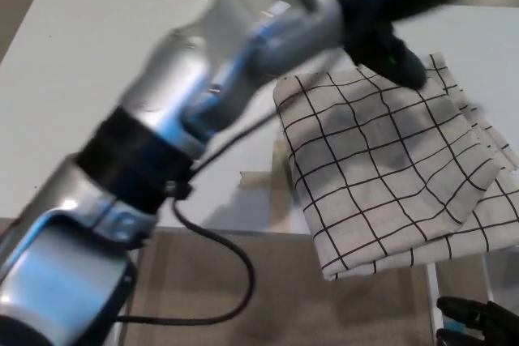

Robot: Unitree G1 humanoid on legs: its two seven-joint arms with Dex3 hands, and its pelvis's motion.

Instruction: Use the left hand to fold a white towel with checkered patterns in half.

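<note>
The white towel with black checks [389, 168] lies on the white table [65, 79] at the right. It is folded over, and a lower layer peeks out along its right and front sides. Its front part hangs past the table's near edge. My left arm [186, 103] crosses the picture from bottom left to top right, blurred by motion. The black left hand [397, 6] is raised above the towel's far edge and holds no cloth. Only a bit of my right hand [478, 318] shows, at the bottom right corner below the table.
A pale tape mark [258, 177] sits on the table just left of the towel. A black cable [219, 249] hangs from my left arm in front of the table's near edge. Floor shows below and beyond the table.
</note>
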